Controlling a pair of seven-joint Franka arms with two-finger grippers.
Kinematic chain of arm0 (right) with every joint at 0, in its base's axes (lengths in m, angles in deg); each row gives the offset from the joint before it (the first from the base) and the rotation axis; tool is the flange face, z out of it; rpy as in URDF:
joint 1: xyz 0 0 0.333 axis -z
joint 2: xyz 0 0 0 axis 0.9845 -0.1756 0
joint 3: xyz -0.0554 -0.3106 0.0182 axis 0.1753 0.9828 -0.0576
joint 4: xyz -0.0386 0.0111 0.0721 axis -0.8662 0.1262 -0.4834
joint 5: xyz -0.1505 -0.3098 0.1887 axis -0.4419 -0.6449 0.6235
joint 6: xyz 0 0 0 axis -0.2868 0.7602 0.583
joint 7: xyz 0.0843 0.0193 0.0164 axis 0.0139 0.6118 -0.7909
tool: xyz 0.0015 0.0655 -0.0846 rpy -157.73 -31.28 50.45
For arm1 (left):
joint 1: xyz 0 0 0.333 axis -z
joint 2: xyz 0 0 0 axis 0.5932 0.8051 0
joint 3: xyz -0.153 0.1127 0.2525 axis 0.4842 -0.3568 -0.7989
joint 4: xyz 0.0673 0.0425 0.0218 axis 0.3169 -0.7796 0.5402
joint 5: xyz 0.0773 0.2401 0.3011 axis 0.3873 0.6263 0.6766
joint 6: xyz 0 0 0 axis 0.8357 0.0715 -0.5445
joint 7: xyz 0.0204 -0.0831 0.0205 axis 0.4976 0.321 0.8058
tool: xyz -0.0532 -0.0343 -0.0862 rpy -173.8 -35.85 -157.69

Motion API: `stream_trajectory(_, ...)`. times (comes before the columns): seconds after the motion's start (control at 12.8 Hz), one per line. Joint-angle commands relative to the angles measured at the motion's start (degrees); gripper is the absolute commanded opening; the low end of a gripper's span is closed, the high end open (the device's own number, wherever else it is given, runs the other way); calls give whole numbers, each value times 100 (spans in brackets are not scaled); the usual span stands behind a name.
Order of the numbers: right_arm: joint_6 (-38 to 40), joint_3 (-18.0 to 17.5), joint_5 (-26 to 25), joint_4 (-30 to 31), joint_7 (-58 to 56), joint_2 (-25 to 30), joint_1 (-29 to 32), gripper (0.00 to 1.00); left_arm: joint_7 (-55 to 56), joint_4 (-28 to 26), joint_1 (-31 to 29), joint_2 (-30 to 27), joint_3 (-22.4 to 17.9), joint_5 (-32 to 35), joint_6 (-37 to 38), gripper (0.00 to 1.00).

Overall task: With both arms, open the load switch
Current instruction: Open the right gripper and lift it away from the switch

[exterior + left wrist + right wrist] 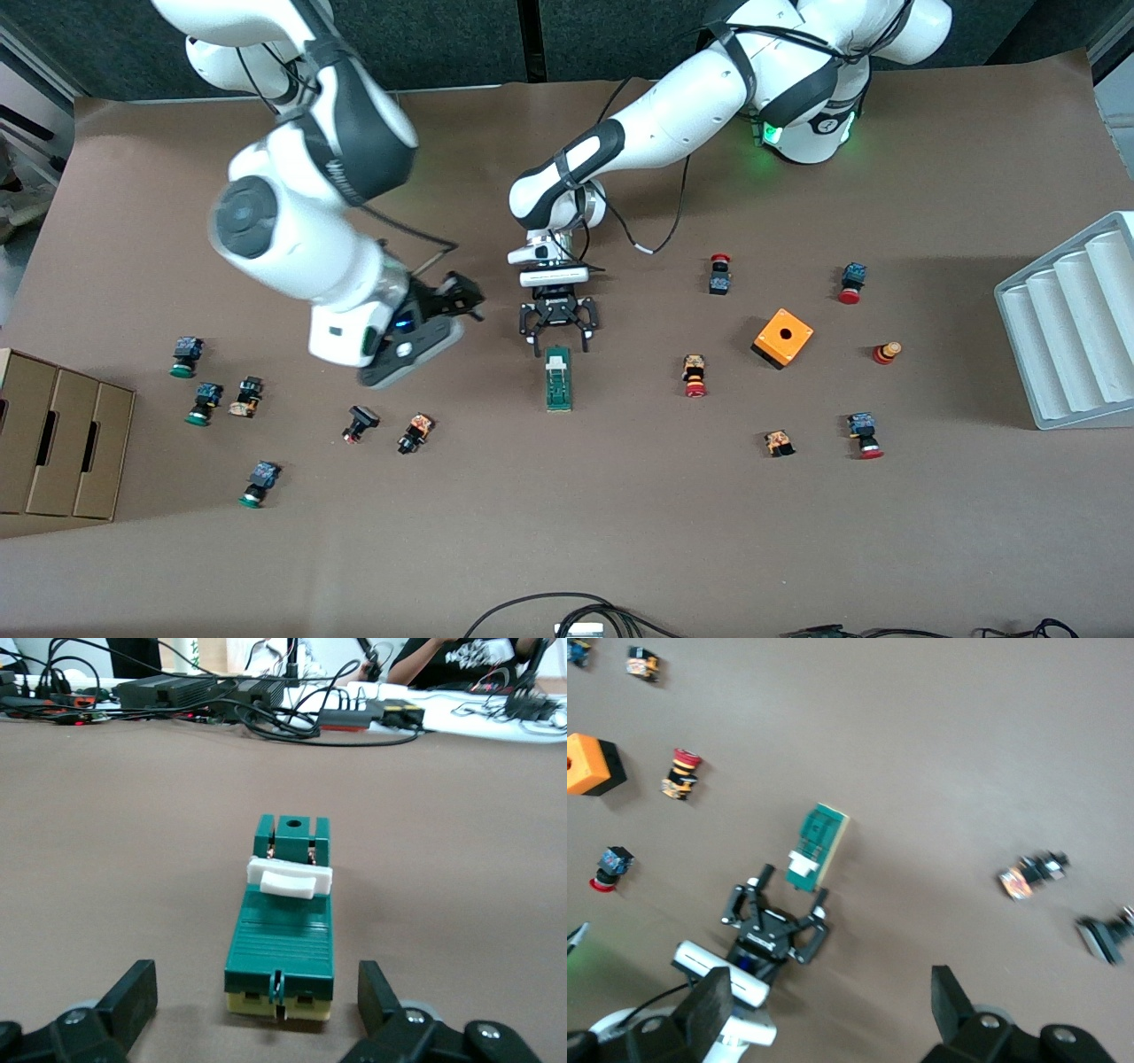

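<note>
Switch (558, 379) lies flat on table (620, 532), frame center. Left gripper (558, 341) low at its upper end, fingers wide, lined up to pinch it. Right gripper (461, 301) hovers center-left w/ fingers wide, probably for the slider.

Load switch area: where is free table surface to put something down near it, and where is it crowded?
Bare table lies nearer the front camera than the load switch, down to the cables. Between the switch and the red-capped button is also free. Crowded: the switch's upper end, where the open left gripper straddles it, with the open right gripper beside.
</note>
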State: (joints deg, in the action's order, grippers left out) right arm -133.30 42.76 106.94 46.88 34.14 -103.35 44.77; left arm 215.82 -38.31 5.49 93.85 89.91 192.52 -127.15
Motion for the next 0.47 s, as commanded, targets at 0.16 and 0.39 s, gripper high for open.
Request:
stream_trajectory(0.16,567,-79,-110,95,463,268,795,100,-589,117,-12,-308,229,-703,-46,100)
stream_trajectory(0.39,901,-62,-250,103,411,277,1208,100,-807,100,-91,-554,309,-1150,-169,100)
